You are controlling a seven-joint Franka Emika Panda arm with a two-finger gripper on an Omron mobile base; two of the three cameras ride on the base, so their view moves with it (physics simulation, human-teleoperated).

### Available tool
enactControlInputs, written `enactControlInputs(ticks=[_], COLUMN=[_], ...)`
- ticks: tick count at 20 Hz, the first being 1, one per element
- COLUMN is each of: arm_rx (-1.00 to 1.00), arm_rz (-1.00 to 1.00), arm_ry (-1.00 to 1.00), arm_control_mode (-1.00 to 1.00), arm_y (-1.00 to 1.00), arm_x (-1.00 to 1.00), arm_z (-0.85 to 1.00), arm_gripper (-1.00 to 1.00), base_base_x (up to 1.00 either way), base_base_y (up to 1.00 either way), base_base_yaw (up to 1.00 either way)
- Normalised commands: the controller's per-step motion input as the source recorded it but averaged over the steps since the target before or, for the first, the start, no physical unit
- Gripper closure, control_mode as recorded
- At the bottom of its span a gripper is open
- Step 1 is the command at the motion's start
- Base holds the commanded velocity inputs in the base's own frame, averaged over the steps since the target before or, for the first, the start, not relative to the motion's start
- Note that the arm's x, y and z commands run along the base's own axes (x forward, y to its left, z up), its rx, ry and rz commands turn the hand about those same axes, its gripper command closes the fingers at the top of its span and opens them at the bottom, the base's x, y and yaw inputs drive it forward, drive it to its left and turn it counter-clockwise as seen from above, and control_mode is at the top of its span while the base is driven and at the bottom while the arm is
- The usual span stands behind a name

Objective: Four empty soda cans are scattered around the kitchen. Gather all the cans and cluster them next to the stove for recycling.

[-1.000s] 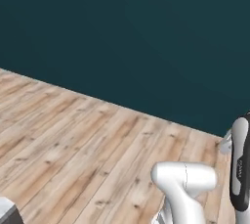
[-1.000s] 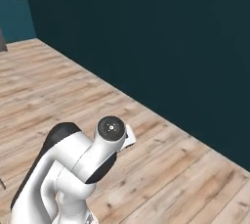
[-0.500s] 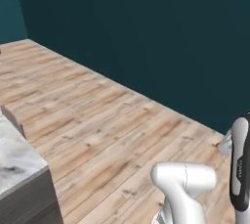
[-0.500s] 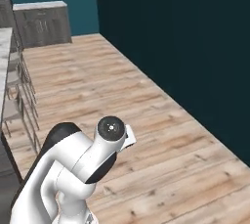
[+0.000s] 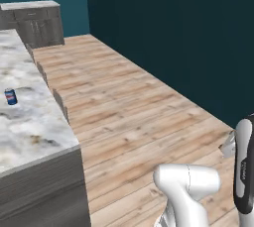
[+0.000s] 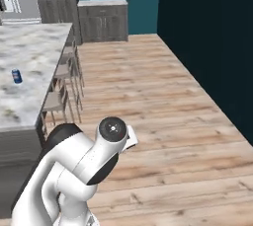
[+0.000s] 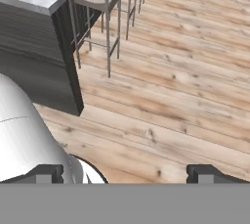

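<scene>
A small blue soda can (image 5: 10, 96) stands upright on the marble-topped island counter (image 5: 34, 127), at 9 o'clock; the gripper (image 7: 127, 173) fingers are spread, released.

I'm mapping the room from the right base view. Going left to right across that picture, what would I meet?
Blue can on the marble island → stools along the island's edge → wood floor → dark teal wall.

arm folded low, hand (image 7: 124, 173) spread wide
</scene>
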Motion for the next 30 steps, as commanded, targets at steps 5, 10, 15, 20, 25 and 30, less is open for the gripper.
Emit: enactControlInputs(ticks=[5,10,15,20,25,30], arm_rx=[0.00,0.00,0.00,0.00,0.00,0.00], arm_rz=[0.00,0.00,0.00,0.00,0.00,0.00], arm_ry=[0.00,0.00,0.00,0.00,0.00,0.00], arm_control_mode=[1.00,1.00,1.00,1.00,1.00,1.00], arm_y=[0.00,0.00,0.00,0.00,0.00,0.00], arm_x=[0.00,0.00,0.00,0.00,0.00,0.00], arm_z=[0.00,0.00,0.00,0.00,0.00,0.00], arm_gripper=[-1.00,-1.00,-1.00,-1.00,-1.00,-1.00], base_base_x=[0.49,0.42,0.41,0.90,1.00,1.00], base_base_y=[-0.26,-0.62,-0.74,-0.47,-0.05,-0.11], base_base_yaw=[0.28,0.18,0.14,0.02,-0.04,-0.05])
